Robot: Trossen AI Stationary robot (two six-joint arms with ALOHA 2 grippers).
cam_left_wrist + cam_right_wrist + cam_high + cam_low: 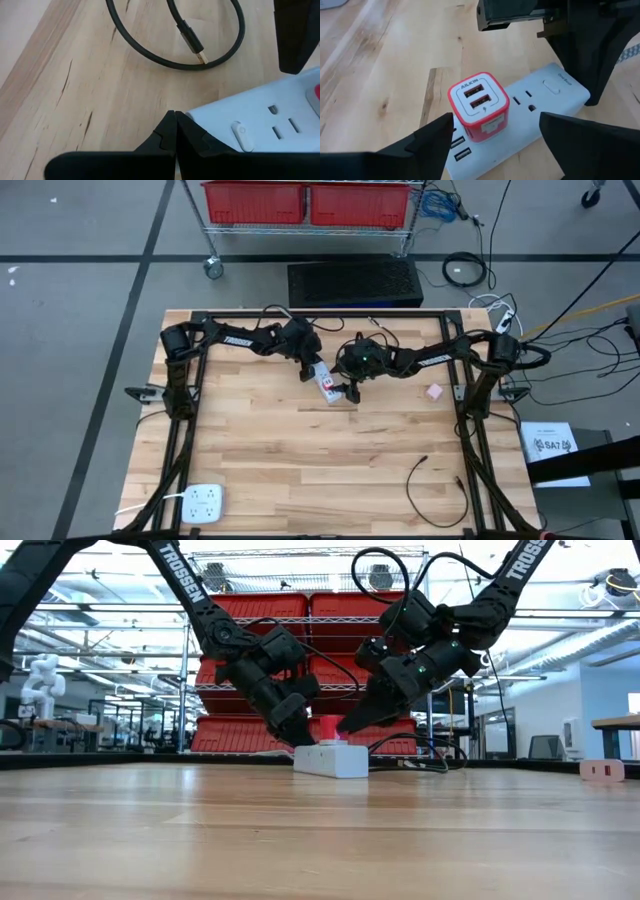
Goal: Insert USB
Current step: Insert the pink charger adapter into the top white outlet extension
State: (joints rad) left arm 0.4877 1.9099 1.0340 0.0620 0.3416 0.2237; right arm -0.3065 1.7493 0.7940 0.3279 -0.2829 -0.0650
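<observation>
Right gripper [492, 137] open around charger [479, 106].

1. White power strip [260, 125]: cut off by the left wrist view's edge; one end is covered by the closed left gripper [175, 131].
2. Black USB cable [195, 47]: loop cut off at the picture's top.
3. Pink item [434, 391]: too small to be identified.
4. Red-and-white USB charger [326, 379]: label unreadable from above.
</observation>
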